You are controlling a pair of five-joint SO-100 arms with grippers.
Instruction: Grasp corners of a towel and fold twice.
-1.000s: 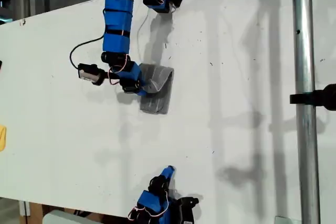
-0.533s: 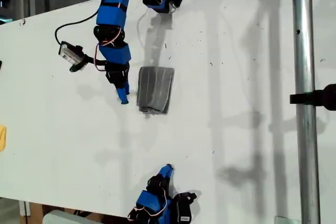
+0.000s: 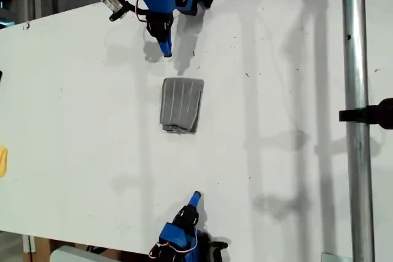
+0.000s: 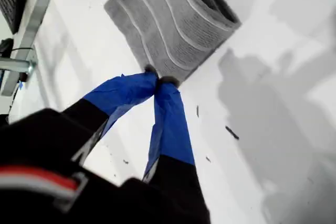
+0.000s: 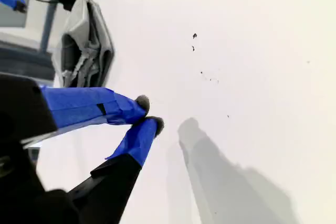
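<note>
First claw [image 4: 157, 81] pinched shut, empty, second claw [image 5: 149, 114] likewise, exterior view alone shows folded towel [image 3: 181, 104] clear of both

Towel [image 3: 181, 104] folded into a small upright rectangle, flat on the white table [image 3: 73, 121], stripes running lengthwise, lower edge slightly bunched. Well above it, near the exterior view's top edge, my first gripper [image 3: 164, 46] – blue fingers drawn to one point, aimed down at the cloth, clear of it. Near the bottom edge, my second gripper [image 3: 194, 198], tip pointing up, well apart from the towel. Along the exterior view's right, a metal pole [image 3: 353, 59] with a black clamp [image 3: 371, 115].
</note>
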